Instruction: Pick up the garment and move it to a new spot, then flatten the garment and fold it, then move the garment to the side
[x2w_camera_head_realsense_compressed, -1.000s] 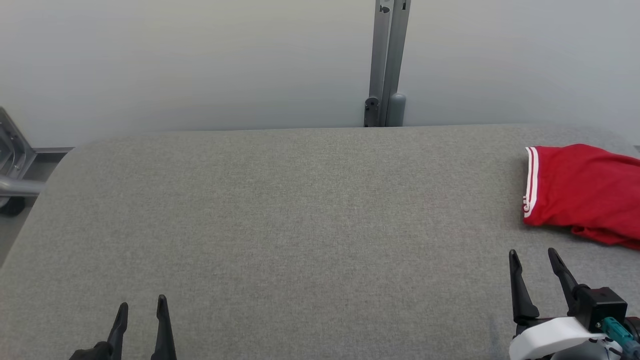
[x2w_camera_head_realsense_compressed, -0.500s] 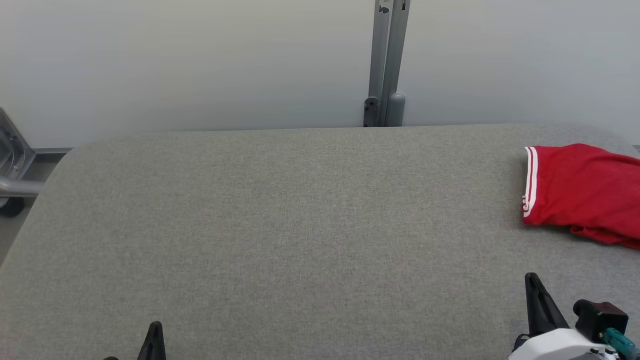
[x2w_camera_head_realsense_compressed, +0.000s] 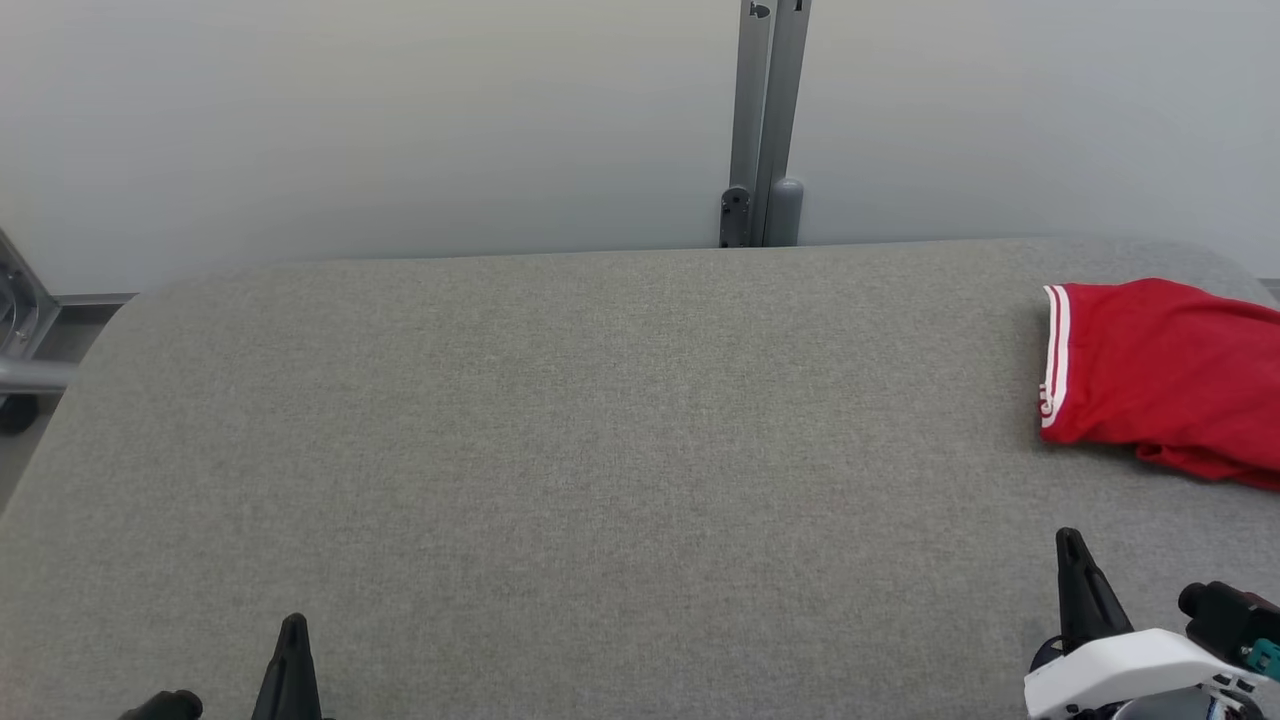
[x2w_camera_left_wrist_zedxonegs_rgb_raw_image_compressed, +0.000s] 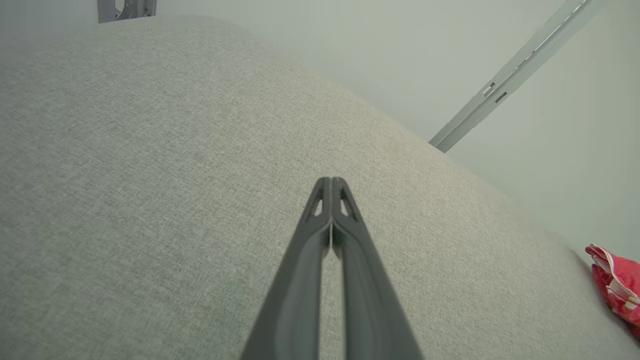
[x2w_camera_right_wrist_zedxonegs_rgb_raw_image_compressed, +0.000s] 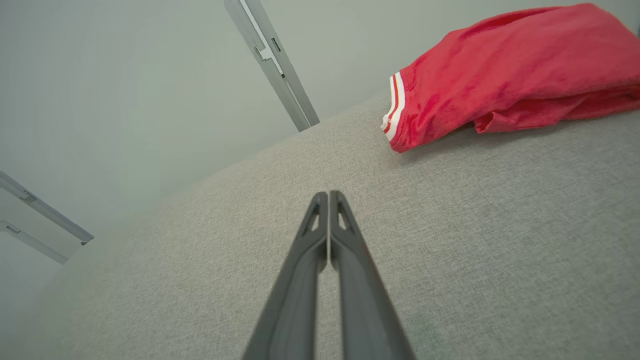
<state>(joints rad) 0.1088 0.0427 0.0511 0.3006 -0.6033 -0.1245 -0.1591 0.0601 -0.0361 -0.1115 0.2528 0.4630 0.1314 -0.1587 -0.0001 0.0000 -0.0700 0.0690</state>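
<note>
A red garment (x2w_camera_head_realsense_compressed: 1170, 375) with a white-striped hem lies bunched at the far right of the grey table (x2w_camera_head_realsense_compressed: 600, 430), running off the head view's right edge. It appears again in the right wrist view (x2w_camera_right_wrist_zedxonegs_rgb_raw_image_compressed: 505, 70) and as a small red patch in the left wrist view (x2w_camera_left_wrist_zedxonegs_rgb_raw_image_compressed: 617, 282). My right gripper (x2w_camera_head_realsense_compressed: 1072, 545) hovers near the front right, short of the garment, shut with nothing in it (x2w_camera_right_wrist_zedxonegs_rgb_raw_image_compressed: 328, 196). My left gripper (x2w_camera_head_realsense_compressed: 293, 628) sits at the front left, far from the garment, shut and empty (x2w_camera_left_wrist_zedxonegs_rgb_raw_image_compressed: 330, 181).
A grey metal post (x2w_camera_head_realsense_compressed: 762, 120) rises behind the table's far edge against a pale wall. A metal frame (x2w_camera_head_realsense_compressed: 20, 330) stands off the table's left end. Bare grey cloth spreads across the middle and left of the table.
Both grippers have gone from open to shut and have drawn back toward the bottom edge. The camera has shifted slightly; the garment lies as before.
</note>
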